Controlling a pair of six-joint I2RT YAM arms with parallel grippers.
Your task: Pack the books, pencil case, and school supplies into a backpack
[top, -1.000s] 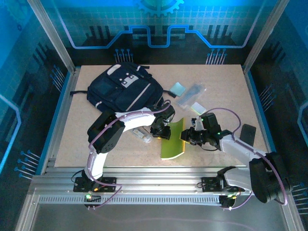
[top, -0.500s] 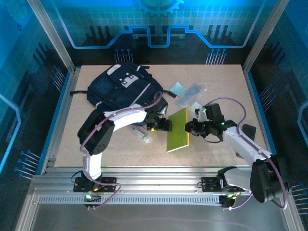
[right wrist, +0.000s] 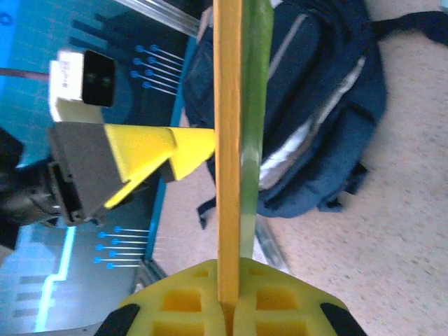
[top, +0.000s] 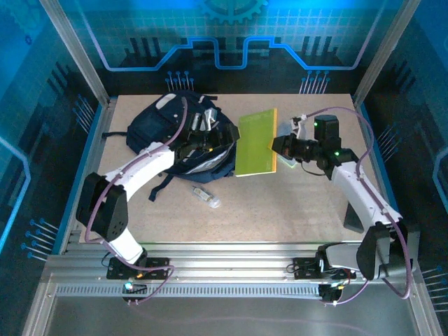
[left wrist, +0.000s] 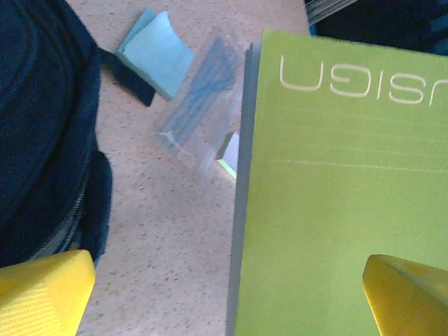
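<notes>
My right gripper (top: 277, 145) (right wrist: 234, 308) is shut on the right edge of the books, held off the table. The lime-green book (top: 255, 143) (left wrist: 336, 210) faces up, and the yellow book's edge (right wrist: 229, 140) shows beside it. The navy backpack (top: 171, 129) (right wrist: 322, 105) lies at the back left. My left gripper (top: 218, 137) (left wrist: 224, 301) hovers open over its right side, next to the books' left edge, holding nothing. On the table under the books lie the clear pencil case (left wrist: 199, 126) and a pale-blue pad (left wrist: 157, 52). A short clear tube (top: 204, 195) lies mid-table.
A black strap (top: 162, 185) of the backpack trails toward the front. Metal frame posts and blue panels wall the table's left, right and back edges. The table's front half (top: 280, 210) is bare board apart from the tube and a flat black object at the right.
My right gripper carried the books from the front middle up and back beside the backpack. My left gripper let go, opened wide and moved over the backpack.
</notes>
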